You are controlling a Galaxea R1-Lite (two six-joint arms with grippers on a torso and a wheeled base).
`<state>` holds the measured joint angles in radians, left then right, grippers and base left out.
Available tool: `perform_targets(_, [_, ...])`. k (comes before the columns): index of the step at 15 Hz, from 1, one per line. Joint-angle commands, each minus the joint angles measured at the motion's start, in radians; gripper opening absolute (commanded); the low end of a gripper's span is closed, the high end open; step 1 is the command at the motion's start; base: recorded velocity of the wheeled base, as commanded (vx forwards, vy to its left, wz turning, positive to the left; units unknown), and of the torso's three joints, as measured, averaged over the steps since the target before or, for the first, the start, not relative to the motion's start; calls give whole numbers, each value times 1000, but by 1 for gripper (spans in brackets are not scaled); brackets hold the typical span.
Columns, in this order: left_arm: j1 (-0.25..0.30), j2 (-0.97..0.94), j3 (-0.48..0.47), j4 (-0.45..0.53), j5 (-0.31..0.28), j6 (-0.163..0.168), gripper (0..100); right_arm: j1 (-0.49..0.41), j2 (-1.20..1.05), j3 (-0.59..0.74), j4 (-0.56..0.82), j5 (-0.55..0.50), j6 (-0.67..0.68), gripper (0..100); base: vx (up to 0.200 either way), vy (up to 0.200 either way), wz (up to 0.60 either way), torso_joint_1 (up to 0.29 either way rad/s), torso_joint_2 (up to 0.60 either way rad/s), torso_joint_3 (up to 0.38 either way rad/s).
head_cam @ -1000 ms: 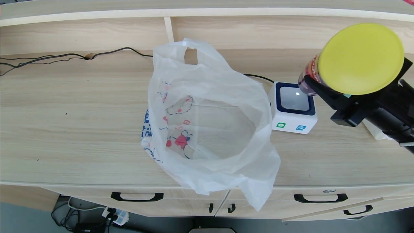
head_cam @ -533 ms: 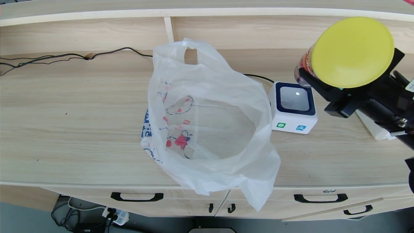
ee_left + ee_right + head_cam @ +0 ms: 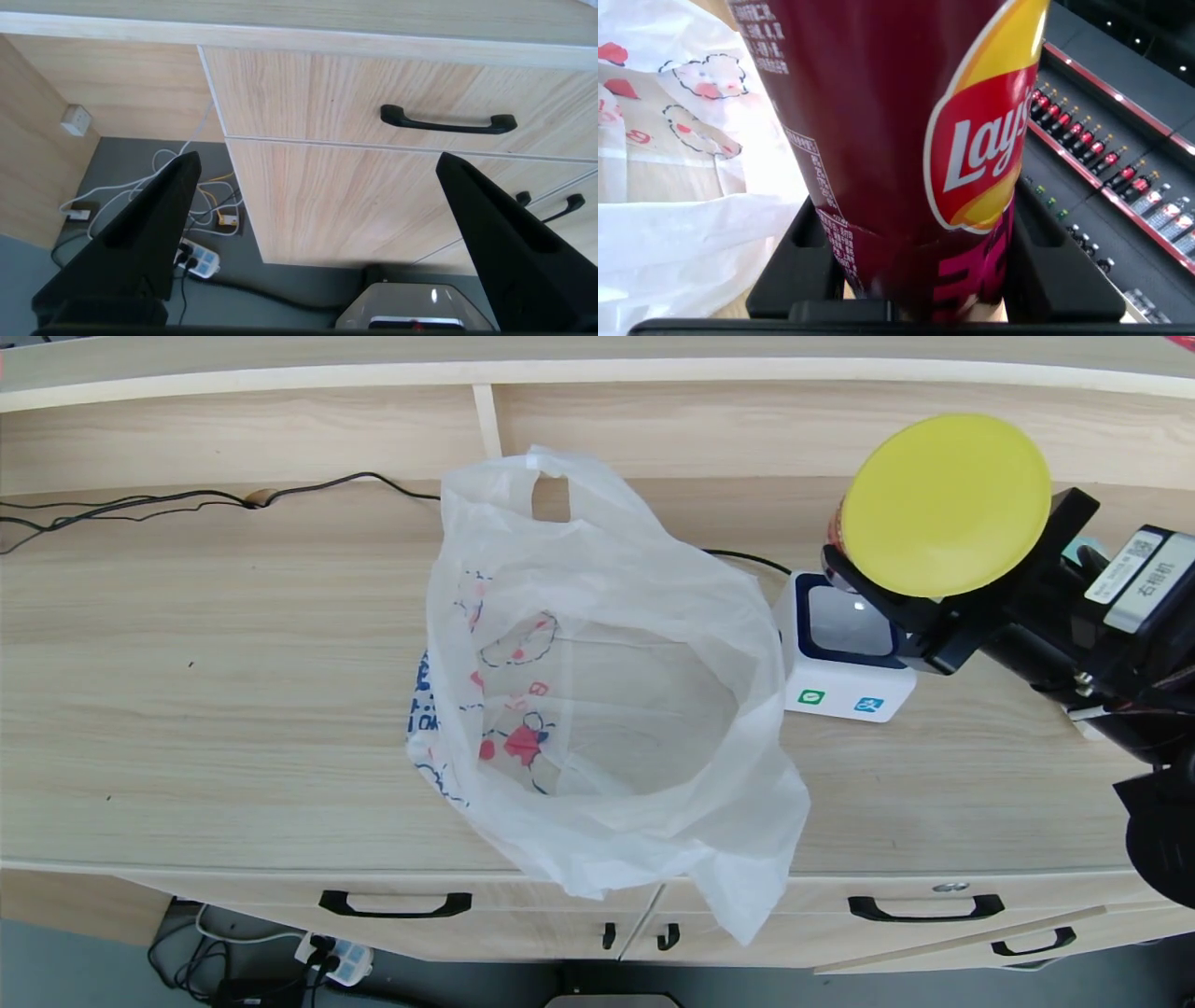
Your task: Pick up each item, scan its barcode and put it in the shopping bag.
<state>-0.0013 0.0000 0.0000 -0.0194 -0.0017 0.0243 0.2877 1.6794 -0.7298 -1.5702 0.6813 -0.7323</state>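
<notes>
Yellow-lidded can (image 3: 945, 499), clamped in the right gripper (image 3: 976, 569) at upper right, seemingly above the scanner (image 3: 845, 653), may fail to scan if its hidden barcode faces away.

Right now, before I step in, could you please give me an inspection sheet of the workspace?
Surface: light wooden counter with a raised back ledge.
Job's things: translucent white plastic shopping bag stands open mid-counter; white cube scanner with a dark-framed window sits beside it on the robot's right; dark red cylindrical crisp can with a yellow lid is held in the air by the scanner.
Clutter: white object, mostly hidden behind the right arm.
Grippers: right pincer shut on the can; left pincer open, low, facing the drawer fronts.
Cables: black cables along the counter's back; power strip on the floor.
Surroundings: drawers with black handles below.
</notes>
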Motion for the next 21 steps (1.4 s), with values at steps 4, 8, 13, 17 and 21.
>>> perform_targets(4, [0, 2, 0, -1, 0, 2, 100, 1, 3, -2, -1, 0, 1, 0, 0, 0, 0, 0, 0, 0])
perform_targets(8, [-2, 0, 0, -1, 0, 2, 100, 1, 3, 0, -1, -2, 1, 0, 0, 0, 0, 0, 0, 0])
perform_targets(13, [0, 2, 0, -1, 0, 2, 100, 30, -49, -97, -1, -115, 131, 0, 0, 0, 0, 0, 0, 0])
perform_targets(17, [0, 2, 0, -1, 0, 2, 100, 435, -56, -82, -1, -588, 223, 0, 0, 0, 0, 0, 0, 0])
perform_targets(21, [0, 2, 0, -1, 0, 2, 100, 636, -93, -106, -1, -1114, 283, 0, 0, 0, 0, 0, 0, 0])
